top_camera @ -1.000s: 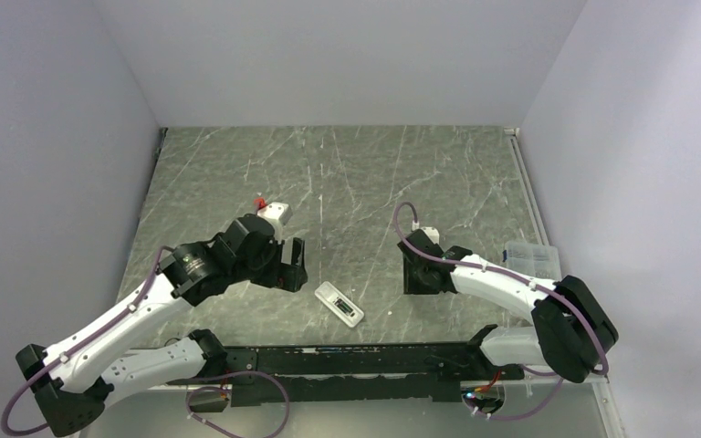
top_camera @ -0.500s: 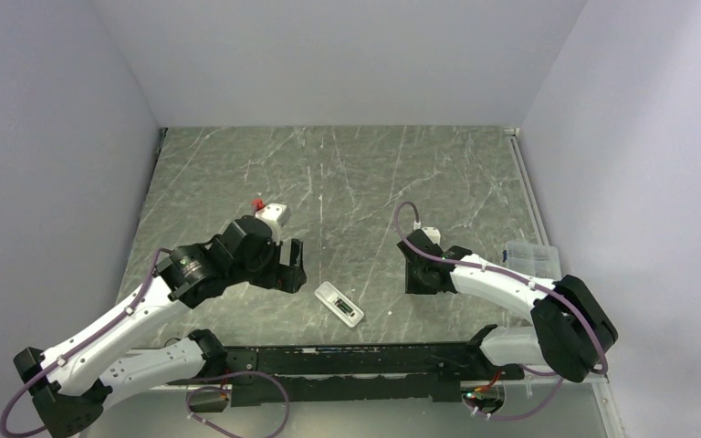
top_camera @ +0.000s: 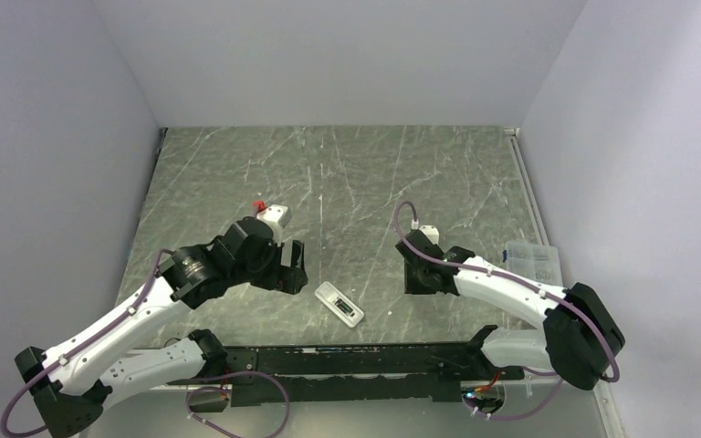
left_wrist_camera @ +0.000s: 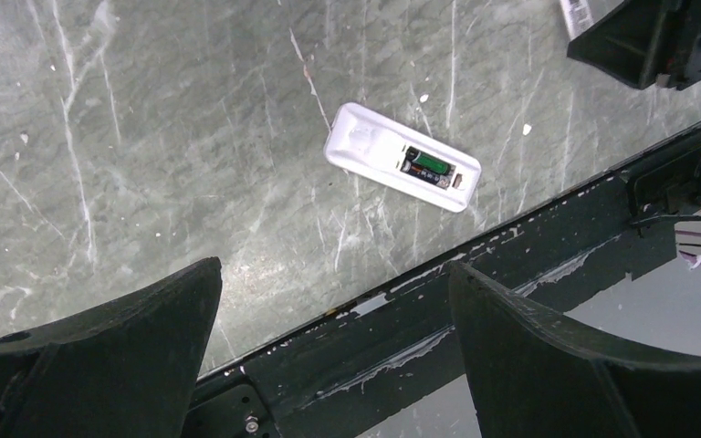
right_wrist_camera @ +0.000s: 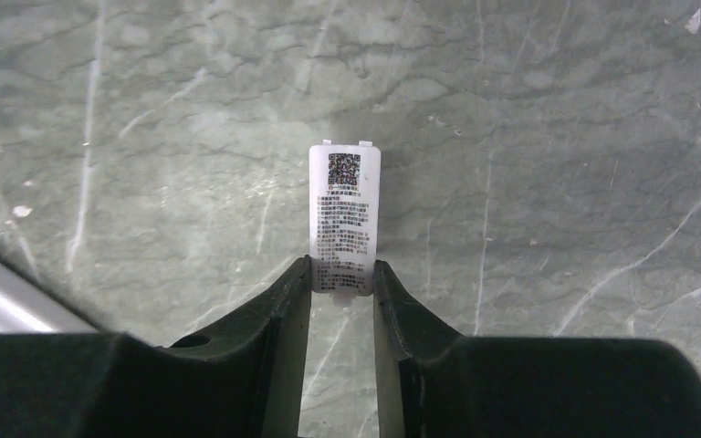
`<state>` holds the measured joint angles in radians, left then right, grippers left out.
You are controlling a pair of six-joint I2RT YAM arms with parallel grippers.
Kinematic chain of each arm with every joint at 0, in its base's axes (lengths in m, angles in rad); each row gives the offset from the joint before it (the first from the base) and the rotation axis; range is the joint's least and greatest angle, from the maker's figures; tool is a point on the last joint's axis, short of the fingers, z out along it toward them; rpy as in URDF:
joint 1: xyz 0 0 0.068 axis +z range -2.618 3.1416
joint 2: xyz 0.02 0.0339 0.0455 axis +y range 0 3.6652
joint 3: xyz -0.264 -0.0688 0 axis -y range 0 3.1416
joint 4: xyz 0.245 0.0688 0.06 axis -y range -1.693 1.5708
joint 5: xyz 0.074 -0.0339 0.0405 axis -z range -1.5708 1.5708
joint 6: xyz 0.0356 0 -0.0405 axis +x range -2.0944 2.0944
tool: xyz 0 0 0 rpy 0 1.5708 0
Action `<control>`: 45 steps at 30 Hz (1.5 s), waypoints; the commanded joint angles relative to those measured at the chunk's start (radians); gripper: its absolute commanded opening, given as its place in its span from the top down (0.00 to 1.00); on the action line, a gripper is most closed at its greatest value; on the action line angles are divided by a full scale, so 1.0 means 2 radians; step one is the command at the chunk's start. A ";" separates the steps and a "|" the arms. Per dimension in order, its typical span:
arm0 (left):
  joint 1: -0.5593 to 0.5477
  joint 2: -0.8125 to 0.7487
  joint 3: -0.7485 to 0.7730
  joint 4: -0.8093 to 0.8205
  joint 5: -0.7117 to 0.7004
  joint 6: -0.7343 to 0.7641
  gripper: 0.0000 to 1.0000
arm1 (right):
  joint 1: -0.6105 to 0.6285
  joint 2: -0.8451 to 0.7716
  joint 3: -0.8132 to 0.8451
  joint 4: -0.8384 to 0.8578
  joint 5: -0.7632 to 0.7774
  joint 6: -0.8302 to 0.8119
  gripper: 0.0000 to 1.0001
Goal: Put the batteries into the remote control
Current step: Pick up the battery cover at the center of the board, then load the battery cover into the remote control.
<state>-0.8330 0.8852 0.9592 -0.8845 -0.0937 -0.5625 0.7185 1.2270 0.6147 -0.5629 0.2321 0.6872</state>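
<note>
The remote control (left_wrist_camera: 402,159) lay on the table (left_wrist_camera: 146,137) beyond the left jaws, which stood wide apart. The right jaws pinched only a white cover's (right_wrist_camera: 344,217) end (it could slip or twist).

Right arm elbow displaced; right tool narrowed.
The right arm's elbow (top_camera: 584,339) has swung outward and toward the near edge. The right tool (right_wrist_camera: 341,278) has closed in onto the white labelled cover (right_wrist_camera: 345,210). The left arm's wrist (top_camera: 203,269) now sits marginally lower.
</note>
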 commanded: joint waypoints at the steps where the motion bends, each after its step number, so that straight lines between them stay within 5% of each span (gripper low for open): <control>1: -0.002 0.005 -0.018 0.026 0.016 -0.011 0.01 | 0.013 -0.025 0.028 -0.022 0.009 -0.009 0.80; 24: -0.002 0.077 -0.091 0.134 0.022 -0.026 0.02 | 0.087 -0.077 0.060 0.016 -0.120 -0.145 0.79; 45: -0.002 0.153 -0.132 0.238 0.070 -0.013 0.18 | 0.176 0.004 0.112 0.012 -0.127 -0.175 0.78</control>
<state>-0.8330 1.1950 0.7013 -0.4625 0.0017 -0.6022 1.0542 1.2167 0.7864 -0.5533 -0.0181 0.3584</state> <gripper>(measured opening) 0.818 0.297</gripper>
